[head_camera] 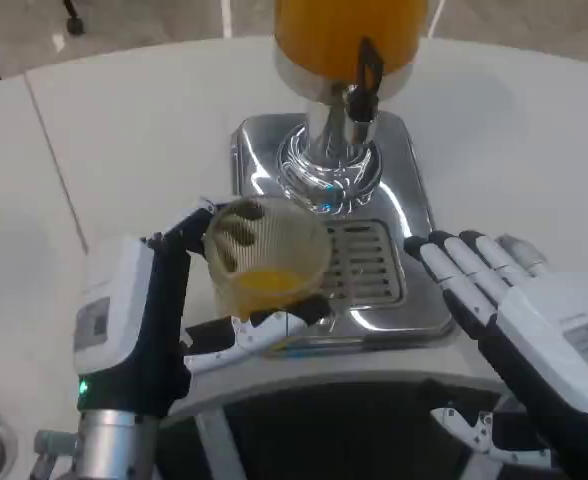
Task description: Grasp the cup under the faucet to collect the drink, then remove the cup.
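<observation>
While our left hand (pixel 164 320) is gripping the cup (pixel 265 256), which is holding some orange drink, apparently just in front of the faucet (pixel 364 82) over the tray (pixel 394 240), our right hand (pixel 519 310) is hovering spread beside the tray.

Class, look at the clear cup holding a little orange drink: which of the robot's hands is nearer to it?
Left. The left hand grips the cup, fingers wrapped around its sides. The right hand lies open to the cup's right, beyond the drip grille, not touching it.
</observation>
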{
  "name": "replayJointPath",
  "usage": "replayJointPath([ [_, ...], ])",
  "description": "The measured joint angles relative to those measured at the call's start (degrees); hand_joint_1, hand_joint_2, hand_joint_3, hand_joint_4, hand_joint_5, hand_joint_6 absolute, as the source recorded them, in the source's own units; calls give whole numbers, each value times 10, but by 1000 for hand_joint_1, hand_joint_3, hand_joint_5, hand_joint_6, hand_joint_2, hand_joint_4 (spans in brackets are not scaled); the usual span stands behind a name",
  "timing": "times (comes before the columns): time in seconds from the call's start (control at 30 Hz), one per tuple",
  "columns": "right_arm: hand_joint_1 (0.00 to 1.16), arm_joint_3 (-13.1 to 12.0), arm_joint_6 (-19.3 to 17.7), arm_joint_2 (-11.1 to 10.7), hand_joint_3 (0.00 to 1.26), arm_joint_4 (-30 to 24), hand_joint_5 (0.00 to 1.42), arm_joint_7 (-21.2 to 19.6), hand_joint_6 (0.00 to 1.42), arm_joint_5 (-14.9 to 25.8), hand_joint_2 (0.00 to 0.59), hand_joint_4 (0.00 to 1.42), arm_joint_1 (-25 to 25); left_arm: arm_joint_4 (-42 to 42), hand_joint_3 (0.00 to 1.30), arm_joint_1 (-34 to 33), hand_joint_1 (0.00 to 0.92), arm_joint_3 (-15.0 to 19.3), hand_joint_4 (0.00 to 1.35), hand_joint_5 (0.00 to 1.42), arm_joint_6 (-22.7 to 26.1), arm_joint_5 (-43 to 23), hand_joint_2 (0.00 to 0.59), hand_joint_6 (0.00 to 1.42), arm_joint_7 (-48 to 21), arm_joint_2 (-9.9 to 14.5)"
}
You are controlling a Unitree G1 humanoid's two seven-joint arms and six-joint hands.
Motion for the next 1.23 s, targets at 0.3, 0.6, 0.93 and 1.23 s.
replayJointPath([
  [0.3, 581, 12, -4, 18, 0, -3, 0, 0, 1, -31, 448, 0, 9, -59, 1183, 64, 599, 24, 1063, 1424, -15, -5, 32, 1424, -30, 3],
  [0.6, 588, 13, -21, 24, 0, -8, 0, -15, 3, -45, 448, 0, 18, -123, 1183, 136, 599, 46, 1063, 1424, -44, -37, 32, 1424, -90, 11],
  [0.93, 573, 11, -48, 37, 0, -25, 0, -36, 24, -41, 469, 0, 55, -160, 1183, 189, 599, 53, 1063, 1424, -70, -34, 31, 1424, -114, 2],
  [1.23, 567, 9, -45, 42, 0, -22, 0, -30, 30, -44, 470, 0, 41, -166, 1183, 192, 599, 52, 1063, 1424, -82, -14, 31, 1424, -115, -18],
])
